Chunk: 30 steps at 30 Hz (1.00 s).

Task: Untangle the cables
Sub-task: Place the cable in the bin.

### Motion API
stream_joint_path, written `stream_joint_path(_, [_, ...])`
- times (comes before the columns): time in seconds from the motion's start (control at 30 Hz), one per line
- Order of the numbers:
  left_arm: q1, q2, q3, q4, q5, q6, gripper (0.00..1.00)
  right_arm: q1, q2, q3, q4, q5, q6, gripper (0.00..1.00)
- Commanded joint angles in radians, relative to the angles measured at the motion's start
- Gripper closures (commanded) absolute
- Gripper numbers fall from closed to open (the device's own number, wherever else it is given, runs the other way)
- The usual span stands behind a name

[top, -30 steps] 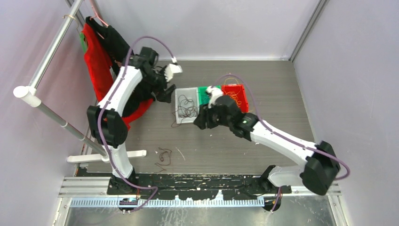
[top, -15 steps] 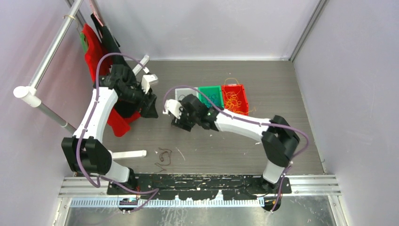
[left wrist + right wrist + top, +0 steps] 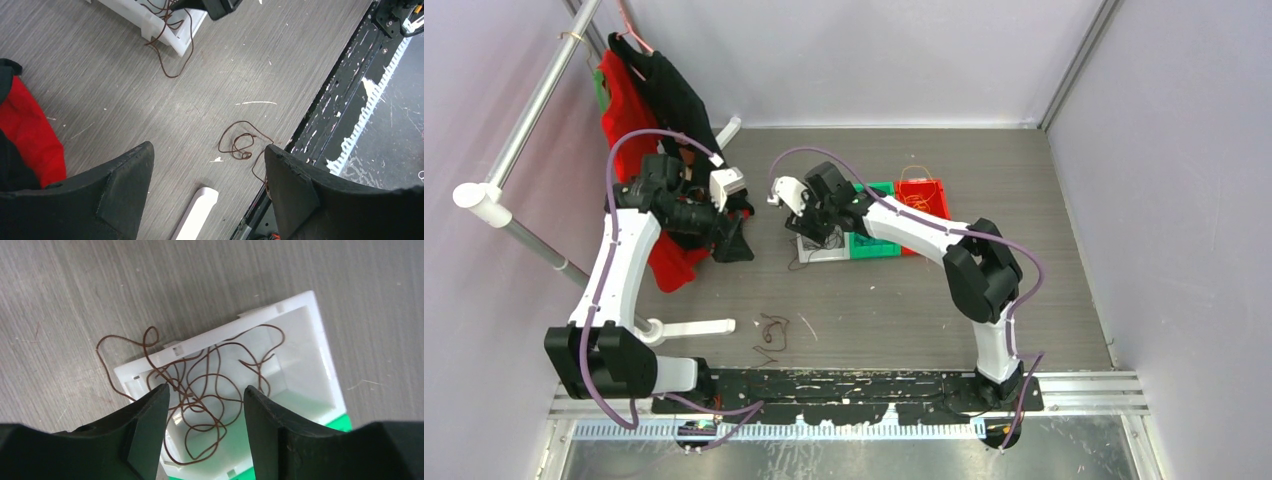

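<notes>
Dark brown cables (image 3: 210,390) lie in loose loops in a white bin (image 3: 305,340), with one strand hanging over its rim onto the floor (image 3: 172,55). My right gripper (image 3: 206,389) is open and empty just above them; in the top view it (image 3: 817,228) hovers over the white bin (image 3: 822,252). Another brown cable (image 3: 240,145) lies loose on the floor near the front rail, also in the top view (image 3: 771,332). My left gripper (image 3: 208,150) is open and empty, high above the floor, left of the bin (image 3: 729,245). Orange cables sit in a red bin (image 3: 922,197).
A green bin (image 3: 874,240) stands between the white and red bins, partly under my right arm. A clothes rack (image 3: 514,235) with red and black garments (image 3: 639,130) fills the left side; its white foot (image 3: 195,215) lies below my left gripper. A black rail (image 3: 844,385) runs along the front.
My right gripper has swung left from beside the bins to over the white bin. My left gripper has drawn back left and nearer, away from the bin toward the garments.
</notes>
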<state>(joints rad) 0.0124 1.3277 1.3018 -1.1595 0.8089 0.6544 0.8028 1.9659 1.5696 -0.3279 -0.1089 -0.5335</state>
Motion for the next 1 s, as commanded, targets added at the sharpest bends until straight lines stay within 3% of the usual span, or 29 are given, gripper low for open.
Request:
stream_joint_path(0.0, [0.012,-0.024,-0.006,0.008,0.072,0.031,0.19,-0.005,0.020,0.061,-0.054,-0.088,-0.032,0.39])
stream_joint_path(0.23, [0.012,-0.046,-0.037,0.002,0.079,0.063,0.21,-0.008,0.063,0.098,-0.088,-0.086,-0.038,0.45])
stream_joint_path(0.3, [0.012,-0.050,-0.040,0.013,0.081,0.059,0.21,-0.012,0.075,0.103,-0.044,-0.060,-0.008,0.56])
stream_joint_path(0.4, [0.011,-0.050,-0.046,0.029,0.081,0.053,0.23,-0.022,0.099,0.134,0.004,-0.008,0.062,0.86])
stream_joint_path(0.5, [0.011,-0.082,-0.053,0.039,0.072,0.055,0.23,-0.037,0.102,0.148,0.029,0.037,0.122,0.97])
stream_joint_path(0.97, [0.008,-0.084,-0.049,0.038,0.065,0.067,0.24,-0.105,0.005,0.033,0.096,0.171,0.119,0.99])
